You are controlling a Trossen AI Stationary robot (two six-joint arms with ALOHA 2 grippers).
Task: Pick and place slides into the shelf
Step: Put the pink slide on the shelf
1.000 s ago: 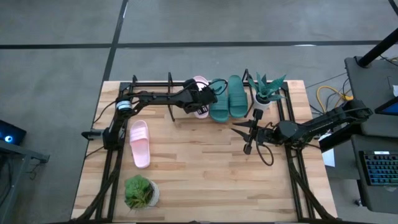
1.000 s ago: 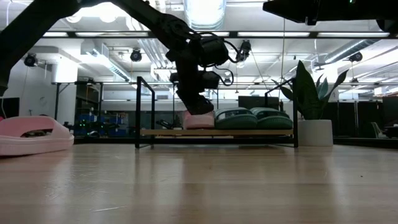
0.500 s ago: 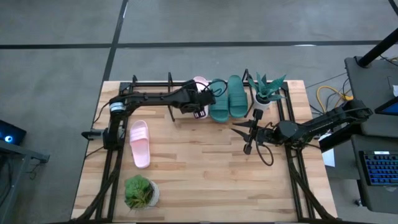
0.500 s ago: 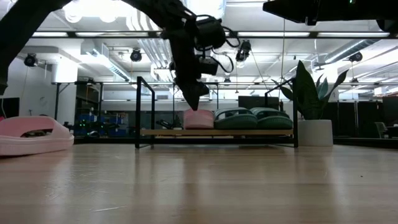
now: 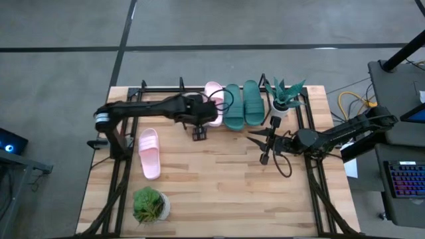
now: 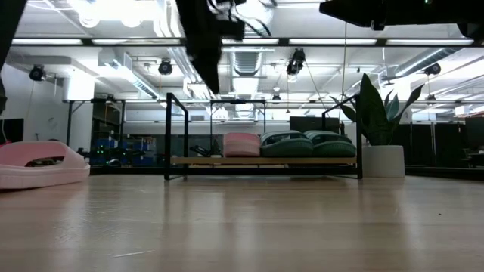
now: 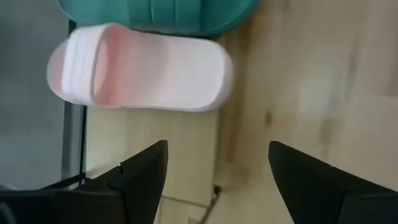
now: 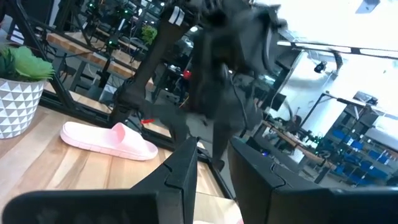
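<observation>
Now the shelf [image 5: 186,87] holds three slides [image 5: 232,106]; left hand [image 5: 199,133] open, empty.

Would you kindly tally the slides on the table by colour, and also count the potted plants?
Light pink slides: 2, one on the shelf and one lying on the table.
Dark teal slides: 2, side by side on the shelf.
Potted plants: 2, one beside the shelf and one at the table's near edge.
Total: 6 things, 4 of them slides.
</observation>
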